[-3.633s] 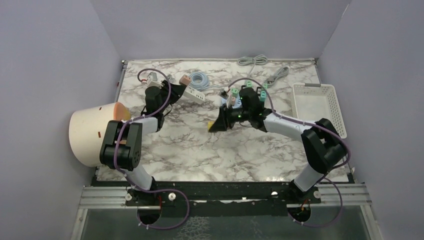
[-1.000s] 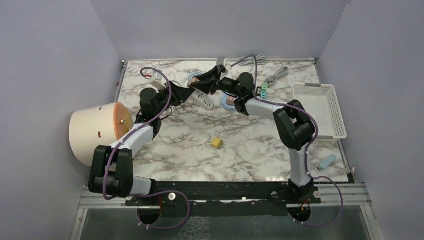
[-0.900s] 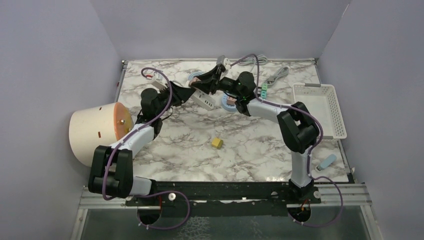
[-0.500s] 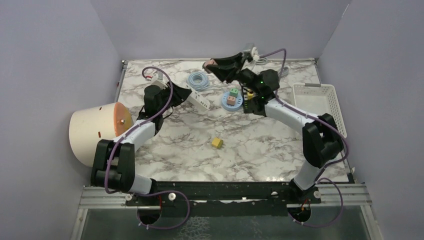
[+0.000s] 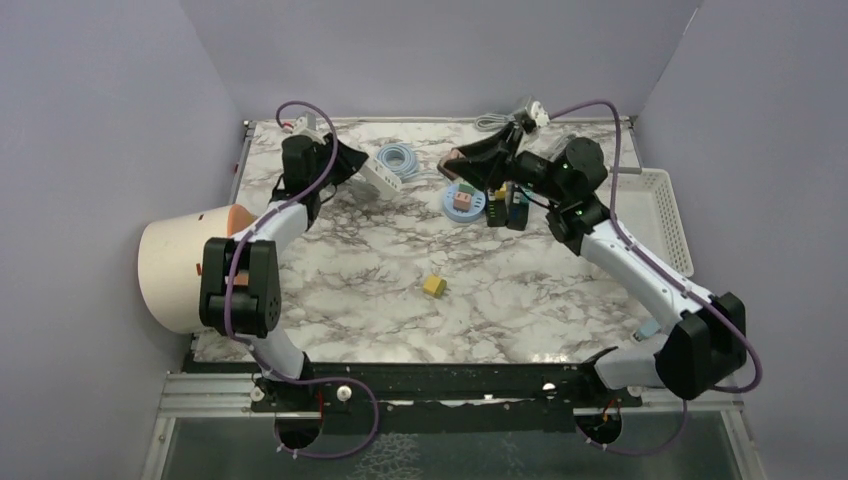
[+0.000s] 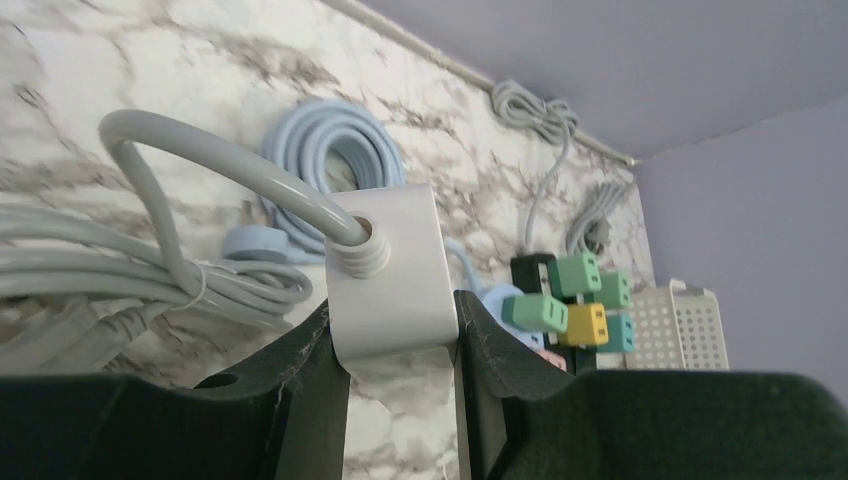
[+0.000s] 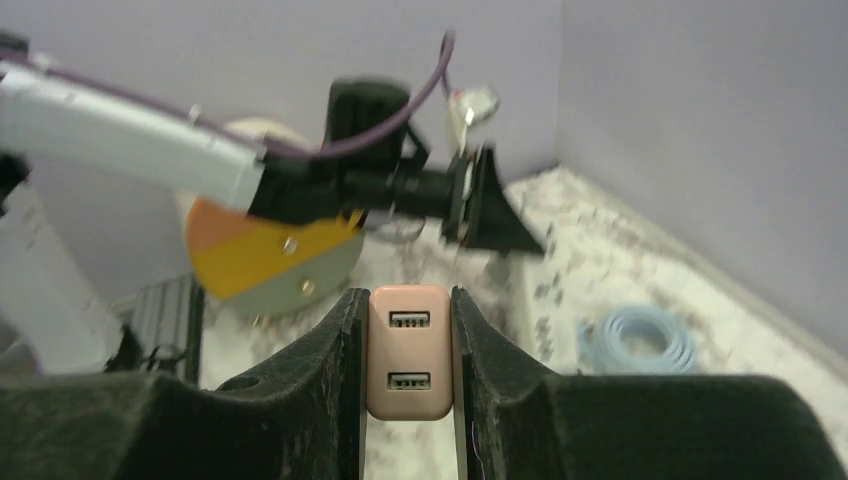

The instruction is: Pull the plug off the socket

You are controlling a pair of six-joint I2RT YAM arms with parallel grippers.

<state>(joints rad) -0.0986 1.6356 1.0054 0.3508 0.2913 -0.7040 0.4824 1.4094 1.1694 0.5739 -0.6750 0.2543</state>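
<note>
My right gripper is shut on a pink plug with two USB ports; in the top view the gripper holds it in the air above the table's back middle, apart from the socket. My left gripper is shut on the cable end of a white socket strip; in the top view the strip sits at the back left, lifted at an angle. Its grey cord loops off to the left.
A coiled light-blue cable lies behind the strip. A blue disc with coloured plugs and a black block sit under my right arm. A yellow cube lies mid-table, a white basket right, a cream bucket left.
My right gripper pulled the pink plug out of the strip and swung it right and up. My left gripper drew the strip back to the left.
</note>
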